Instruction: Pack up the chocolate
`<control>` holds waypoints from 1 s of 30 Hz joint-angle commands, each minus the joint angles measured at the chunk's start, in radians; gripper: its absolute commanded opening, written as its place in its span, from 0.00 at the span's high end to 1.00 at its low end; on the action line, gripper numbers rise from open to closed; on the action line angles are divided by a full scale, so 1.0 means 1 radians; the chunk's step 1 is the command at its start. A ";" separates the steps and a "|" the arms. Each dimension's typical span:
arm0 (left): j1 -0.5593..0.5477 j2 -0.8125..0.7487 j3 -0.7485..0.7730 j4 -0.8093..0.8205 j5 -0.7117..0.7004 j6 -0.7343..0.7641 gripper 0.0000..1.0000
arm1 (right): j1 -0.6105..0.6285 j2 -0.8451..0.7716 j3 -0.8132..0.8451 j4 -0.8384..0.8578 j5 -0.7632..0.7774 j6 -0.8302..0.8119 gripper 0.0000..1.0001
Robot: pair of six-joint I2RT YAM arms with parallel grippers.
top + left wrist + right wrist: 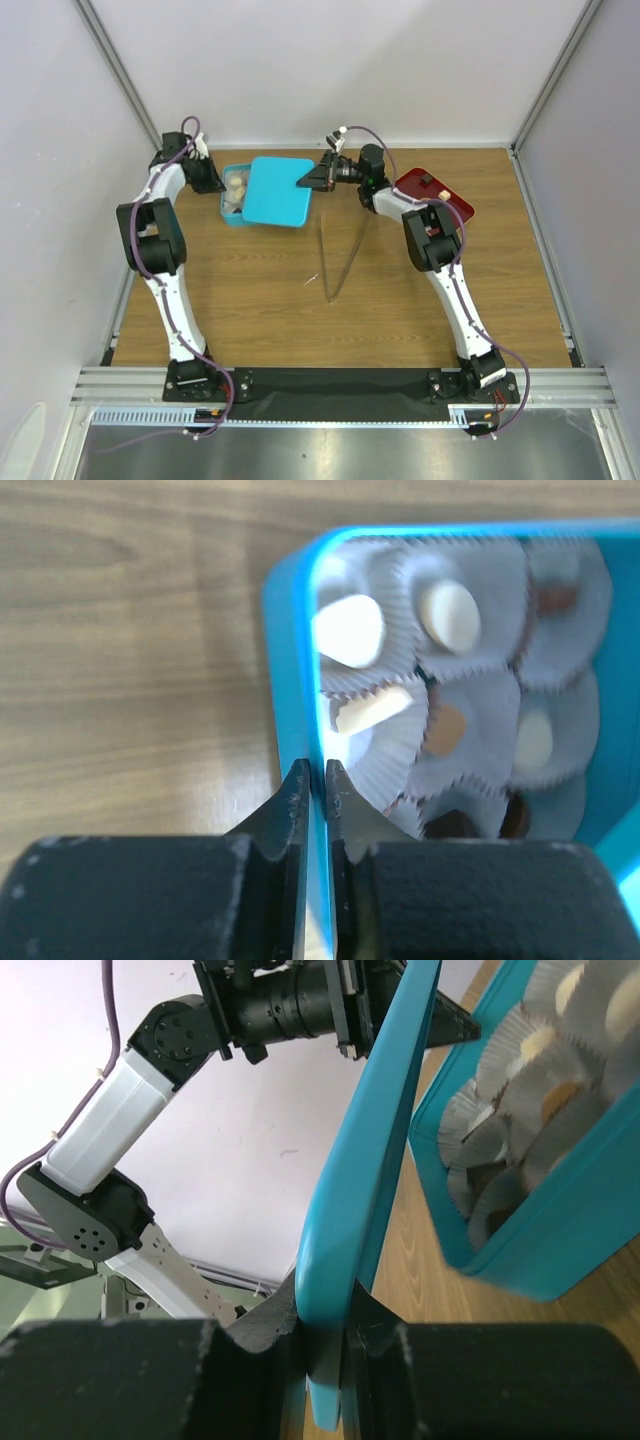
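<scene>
Left hand (316, 772) pinches box (288, 640) holding chocolate (450, 615).

The table holds one box (287, 630), one lid (277, 190), one tongs (337, 255) and one tray (458, 207). Eight chocolates (450, 615) are visible in the box.

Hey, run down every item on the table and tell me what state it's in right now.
box, partly uncovered, filled with cups
lid, held over the box, not closed
chocolates, sitting in paper cups inside the box
left gripper, jaws shut on the box wall
right gripper, jaws shut on the lid edge
tongs, lying loose, unheld
red tray, two small pieces on it
</scene>
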 commanded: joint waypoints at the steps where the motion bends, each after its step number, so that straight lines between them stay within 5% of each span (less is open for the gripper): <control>1: -0.010 -0.118 -0.036 -0.016 0.008 0.037 0.93 | 0.002 -0.093 0.009 0.013 -0.019 -0.041 1.00; 3: -0.013 -0.150 -0.080 -0.015 0.019 0.039 1.00 | 0.007 -0.094 0.014 -0.025 -0.026 -0.061 1.00; 10: -0.013 -0.230 -0.212 -0.013 0.012 0.025 0.96 | 0.028 -0.120 -0.030 -0.027 -0.031 -0.057 1.00; 13: -0.015 -0.265 -0.261 -0.004 -0.013 0.001 0.71 | 0.051 -0.120 -0.044 0.010 -0.016 -0.006 1.00; 14: -0.012 -0.276 -0.282 0.010 -0.019 -0.002 0.50 | 0.055 -0.110 -0.038 0.061 -0.011 0.020 1.00; 17: -0.010 -0.312 -0.293 0.027 -0.057 -0.016 0.38 | 0.064 -0.045 0.053 0.120 -0.008 0.139 1.00; 21: 0.011 -0.306 -0.235 0.008 -0.064 -0.079 0.36 | 0.070 0.031 0.164 0.139 -0.019 0.244 1.00; 26: 0.052 -0.341 -0.212 0.016 0.050 -0.141 0.33 | 0.091 0.076 0.265 -0.097 -0.020 0.095 1.00; 30: 0.088 -0.368 -0.223 -0.003 -0.005 -0.197 0.31 | 0.091 0.102 0.292 -0.082 0.004 0.106 1.00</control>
